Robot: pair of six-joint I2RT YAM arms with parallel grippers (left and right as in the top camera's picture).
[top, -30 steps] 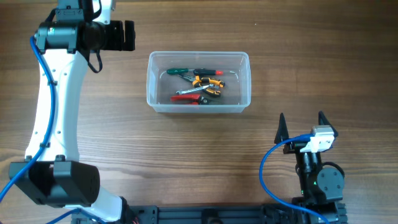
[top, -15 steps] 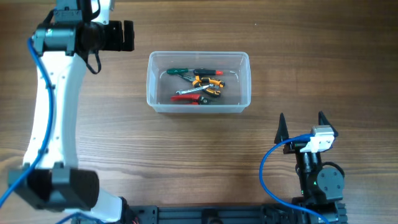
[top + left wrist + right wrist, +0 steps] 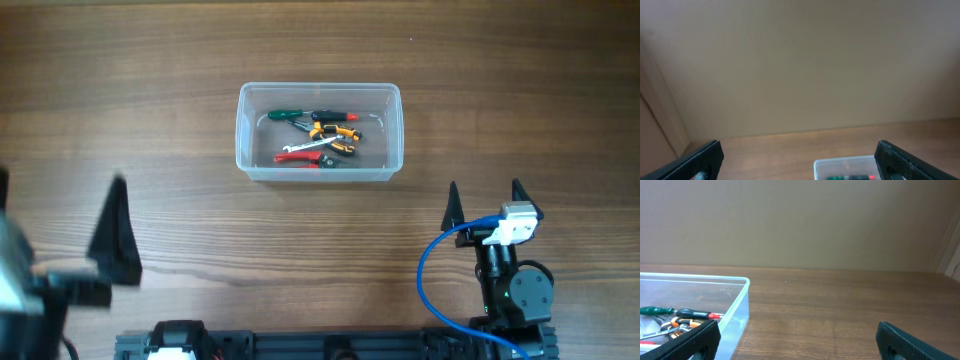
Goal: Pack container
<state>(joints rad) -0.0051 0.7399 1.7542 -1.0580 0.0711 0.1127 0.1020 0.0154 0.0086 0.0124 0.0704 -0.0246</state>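
Observation:
The clear plastic container [image 3: 244, 150] stands at the middle of the wooden table. Inside it lie several hand tools [image 3: 318, 138] with green, orange, red and black handles. My left gripper [image 3: 60, 185] is open and empty at the near left, well apart from the container. In the left wrist view the gripper [image 3: 800, 167] faces the container [image 3: 840, 164], which shows low between the fingers. My right gripper [image 3: 483, 200] is open and empty near the front right. In the right wrist view the gripper [image 3: 797, 345] has the container [image 3: 737, 307] and tools [image 3: 682, 314] at its left.
A blue cable [image 3: 435, 260] loops beside the right arm's base [image 3: 512, 290]. A plain beige wall [image 3: 800, 225] stands behind the table's far edge.
My left arm has swung back from the far left of the table to the near left edge. The container, the tools and the right gripper have not moved.

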